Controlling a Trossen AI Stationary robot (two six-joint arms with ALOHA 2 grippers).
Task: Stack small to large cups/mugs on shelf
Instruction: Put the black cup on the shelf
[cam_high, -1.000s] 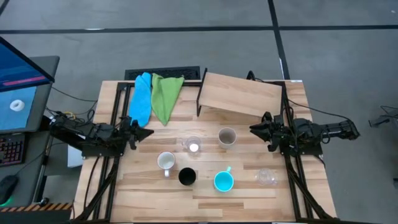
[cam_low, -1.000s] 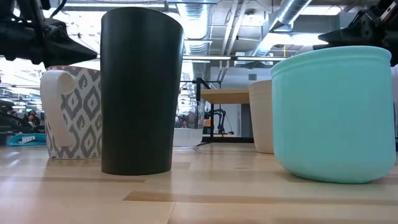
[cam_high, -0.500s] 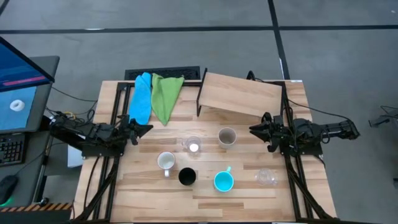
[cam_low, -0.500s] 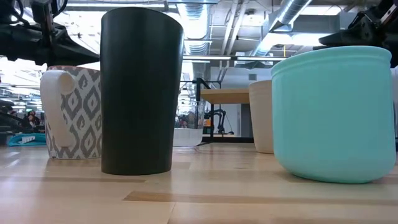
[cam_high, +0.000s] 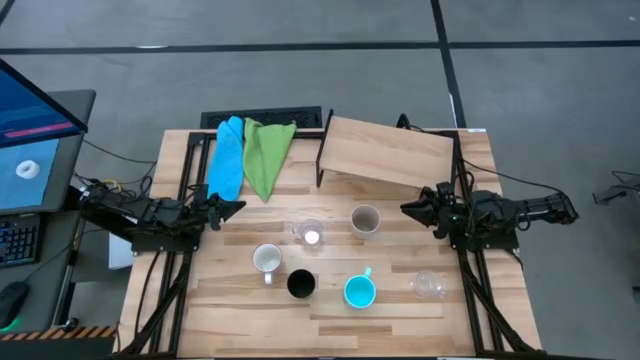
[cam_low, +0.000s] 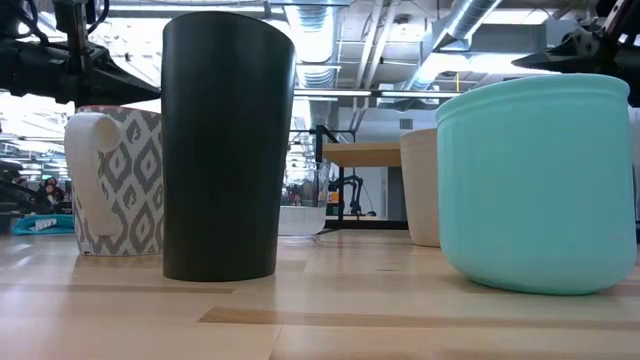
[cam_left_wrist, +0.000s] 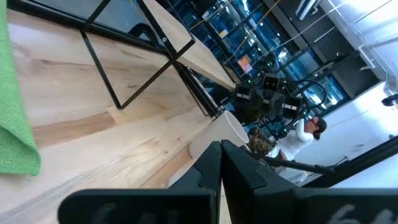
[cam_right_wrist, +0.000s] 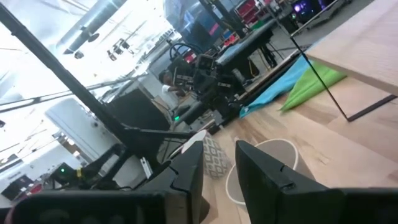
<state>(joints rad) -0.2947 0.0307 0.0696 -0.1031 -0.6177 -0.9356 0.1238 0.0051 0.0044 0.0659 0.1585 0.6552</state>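
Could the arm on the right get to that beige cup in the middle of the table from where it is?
Probably yes. The right gripper hangs empty with fingers parted, pointing at the beige cup, and only bare table lies between them. The shelf sits behind, out of the way.

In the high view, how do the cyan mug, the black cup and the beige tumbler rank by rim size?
1. cyan mug, widest rim.
2. black cup and beige tumbler look about alike, so I will not rank them.

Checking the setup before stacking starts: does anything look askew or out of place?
The shelf sits skewed, turned at an angle to the table's edges. Two cloths, blue and green, lie crumpled at the back. All the cups stand upright; nothing is spilled.
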